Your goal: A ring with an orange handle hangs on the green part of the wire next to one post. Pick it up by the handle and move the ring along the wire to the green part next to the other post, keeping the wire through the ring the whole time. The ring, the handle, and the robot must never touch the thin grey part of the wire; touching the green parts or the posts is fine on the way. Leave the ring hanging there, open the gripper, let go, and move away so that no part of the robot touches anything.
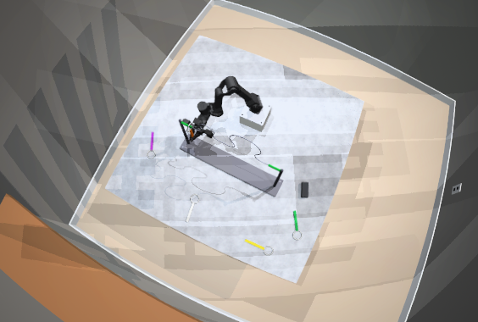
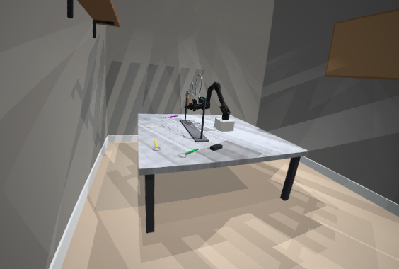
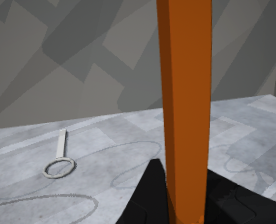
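Note:
The orange handle hangs upright beside the left post of the top view. My gripper is shut on its lower part. The ring above it is too small to make out clearly, near the green part at that post; the wrist view does not show it. The thin grey wire bends up and down from there to the other green part, at the right post.
The dark base plate joins the posts. White, magenta, yellow and green handled rings and a black block lie on the table. The arm reaches over from its pale base box.

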You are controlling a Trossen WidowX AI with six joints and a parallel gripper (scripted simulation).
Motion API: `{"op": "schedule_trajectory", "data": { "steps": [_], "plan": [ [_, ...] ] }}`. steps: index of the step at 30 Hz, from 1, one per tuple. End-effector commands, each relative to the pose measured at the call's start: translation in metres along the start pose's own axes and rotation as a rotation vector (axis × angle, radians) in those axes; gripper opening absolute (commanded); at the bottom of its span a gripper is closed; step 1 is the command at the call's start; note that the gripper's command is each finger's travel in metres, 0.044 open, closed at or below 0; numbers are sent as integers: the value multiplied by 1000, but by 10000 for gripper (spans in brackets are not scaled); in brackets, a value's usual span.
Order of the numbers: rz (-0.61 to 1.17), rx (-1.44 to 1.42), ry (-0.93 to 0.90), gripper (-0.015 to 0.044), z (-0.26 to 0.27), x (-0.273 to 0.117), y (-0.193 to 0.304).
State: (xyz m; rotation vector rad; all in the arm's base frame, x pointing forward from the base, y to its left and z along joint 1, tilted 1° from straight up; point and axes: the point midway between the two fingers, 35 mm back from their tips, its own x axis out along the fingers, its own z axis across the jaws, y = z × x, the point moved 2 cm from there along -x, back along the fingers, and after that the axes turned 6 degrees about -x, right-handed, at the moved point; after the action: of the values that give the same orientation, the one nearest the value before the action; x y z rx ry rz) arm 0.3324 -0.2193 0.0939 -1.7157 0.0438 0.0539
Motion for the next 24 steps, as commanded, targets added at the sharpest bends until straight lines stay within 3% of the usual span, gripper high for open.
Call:
{"op": "schedule_trajectory", "data": {
  "steps": [1, 24],
  "plan": [
    [0, -1, 1, -150, 0, 0, -1],
    [-1, 2, 8, -150, -1, -1, -17]
  ]
}}
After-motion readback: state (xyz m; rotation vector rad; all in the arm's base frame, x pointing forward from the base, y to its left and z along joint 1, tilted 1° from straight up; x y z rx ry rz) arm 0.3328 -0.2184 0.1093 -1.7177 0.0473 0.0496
